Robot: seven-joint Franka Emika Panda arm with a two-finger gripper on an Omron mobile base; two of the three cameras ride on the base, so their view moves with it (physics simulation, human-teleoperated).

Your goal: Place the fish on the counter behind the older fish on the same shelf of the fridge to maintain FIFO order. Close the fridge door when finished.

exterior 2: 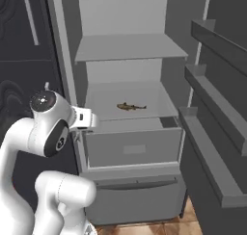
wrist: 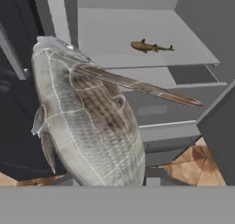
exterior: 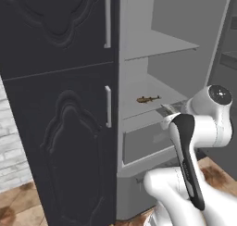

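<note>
A silvery-grey fish (wrist: pixel 87 117) hangs close before the hand camera, tilted and hiding the fingertips. My gripper (exterior 2: pixel 95 119) (exterior: pixel 165 110) is shut on it, just outside the open fridge (exterior 2: pixel 67 60), at the left front corner of the shelf (exterior 2: pixel 103 101). The older fish (exterior 2: pixel 130 106) (exterior: pixel 148 99) (wrist: pixel 151 47), small and golden-brown, lies near the middle of that shelf (wrist: pixel 114 32), beyond and to the right of the held fish. The fridge door (exterior 2: pixel 219 133) stands wide open on the right. The counter is out of view.
A grey drawer front (exterior 2: pixel 132 147) sits directly under the shelf. A higher bare shelf (exterior 2: pixel 128 47) is above. Door bins (exterior 2: pixel 212 34) jut from the open door. Dark ornate cabinet doors (exterior: pixel 60 128) with silver handles (exterior: pixel 108 107) flank the fridge on the left.
</note>
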